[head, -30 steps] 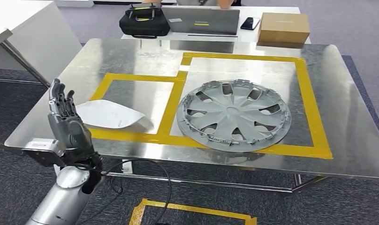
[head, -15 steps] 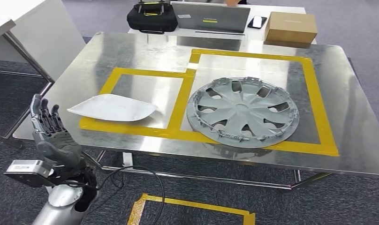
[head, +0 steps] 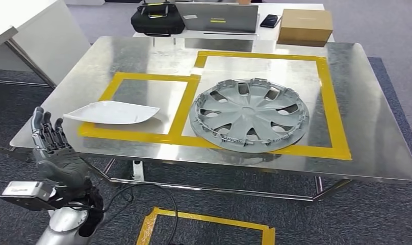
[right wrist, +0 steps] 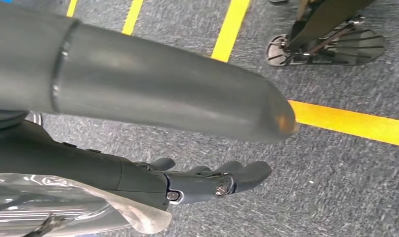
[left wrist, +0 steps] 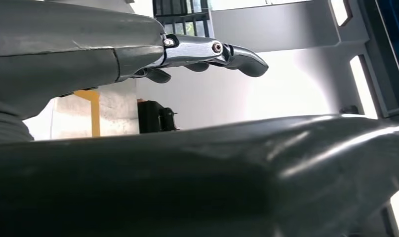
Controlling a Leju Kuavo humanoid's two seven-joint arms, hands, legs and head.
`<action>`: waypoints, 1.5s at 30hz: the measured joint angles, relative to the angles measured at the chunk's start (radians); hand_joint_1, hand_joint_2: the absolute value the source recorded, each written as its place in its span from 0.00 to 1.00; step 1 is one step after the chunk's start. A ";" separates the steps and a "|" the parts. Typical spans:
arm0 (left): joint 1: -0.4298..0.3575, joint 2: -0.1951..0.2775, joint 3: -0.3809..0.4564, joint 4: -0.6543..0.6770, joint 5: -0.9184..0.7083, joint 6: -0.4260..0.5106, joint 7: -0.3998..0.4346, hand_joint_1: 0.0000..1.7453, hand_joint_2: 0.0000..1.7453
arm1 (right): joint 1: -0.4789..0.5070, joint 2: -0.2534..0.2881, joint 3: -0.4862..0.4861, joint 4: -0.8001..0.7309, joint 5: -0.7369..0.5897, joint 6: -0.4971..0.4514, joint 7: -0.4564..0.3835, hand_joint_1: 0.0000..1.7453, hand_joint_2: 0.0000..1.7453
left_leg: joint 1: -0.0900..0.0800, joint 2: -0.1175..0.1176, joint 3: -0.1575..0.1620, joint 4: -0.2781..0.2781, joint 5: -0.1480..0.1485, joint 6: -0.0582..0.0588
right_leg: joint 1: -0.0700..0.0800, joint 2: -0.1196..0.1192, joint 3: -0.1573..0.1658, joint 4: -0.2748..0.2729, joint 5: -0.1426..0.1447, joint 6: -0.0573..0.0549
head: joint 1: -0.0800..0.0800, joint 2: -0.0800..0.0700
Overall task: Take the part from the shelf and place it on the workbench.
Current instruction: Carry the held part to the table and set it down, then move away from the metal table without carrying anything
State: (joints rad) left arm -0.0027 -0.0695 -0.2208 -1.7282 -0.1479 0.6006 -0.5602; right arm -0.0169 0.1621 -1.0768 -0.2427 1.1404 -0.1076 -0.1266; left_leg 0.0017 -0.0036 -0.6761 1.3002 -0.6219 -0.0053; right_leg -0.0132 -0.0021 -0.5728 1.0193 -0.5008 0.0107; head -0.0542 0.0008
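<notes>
— Where is the white part (head: 111, 113)?
— Flat on the workbench (head: 382, 143), across the left line of the smaller yellow tape square (head: 181, 109) near the front left corner. The hubcap (head: 250, 114) lies beside it in the larger square.
— And the left hand (head: 57, 154)?
— Raised off the front left corner, fingers apart, holding nothing.
— The right hand (right wrist: 153, 143)?
— Hanging over grey carpet (right wrist: 336, 79) with yellow lines, fingers extended, nothing in them.
</notes>
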 joint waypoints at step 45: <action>0.008 0.020 0.016 -0.036 0.035 -0.023 0.001 0.00 0.00 | -0.013 0.008 -0.031 -0.008 0.029 -0.005 0.010 0.00 0.00 | -0.012 0.014 0.133 -0.337 0.160 0.054 | 0.003 0.001 -0.132 0.253 -0.117 0.037 | 0.011 0.000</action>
State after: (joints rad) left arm 0.0050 -0.0496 -0.2049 -1.7645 -0.1131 0.5772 -0.5596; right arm -0.0299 0.1706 -1.1074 -0.2506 1.1697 -0.1129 -0.1167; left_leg -0.0099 0.0100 -0.5428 0.9631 -0.4619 0.0491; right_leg -0.0097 -0.0015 -0.7044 1.2723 -0.6180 0.0480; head -0.0432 0.0008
